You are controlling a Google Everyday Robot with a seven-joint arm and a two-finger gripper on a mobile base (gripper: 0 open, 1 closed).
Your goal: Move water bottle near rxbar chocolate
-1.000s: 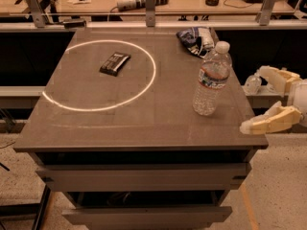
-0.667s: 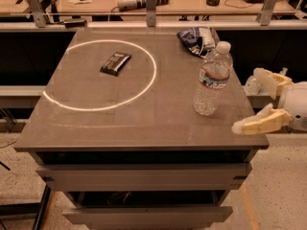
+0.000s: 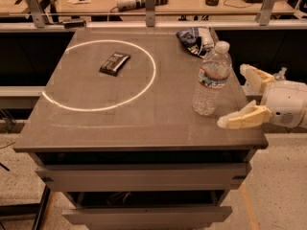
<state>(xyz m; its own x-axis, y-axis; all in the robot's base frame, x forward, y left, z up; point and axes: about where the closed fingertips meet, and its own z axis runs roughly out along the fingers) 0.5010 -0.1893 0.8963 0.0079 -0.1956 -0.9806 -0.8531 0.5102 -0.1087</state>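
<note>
Claw (image 3: 231, 96) spread wide, empty | just right of water bottle (image 3: 210, 83) | apparently not touching

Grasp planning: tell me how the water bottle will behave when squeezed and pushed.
The bottle is tall, narrow and upright on the table, so a high push would probably tip it. Its clear ribbed wall looks thin and may flex. The open gripper sits beside it.

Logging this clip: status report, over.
Gripper open at table edge, beside upright water bottle, not touching. Chocolate bar inside the white ring. Nothing between them.
</note>
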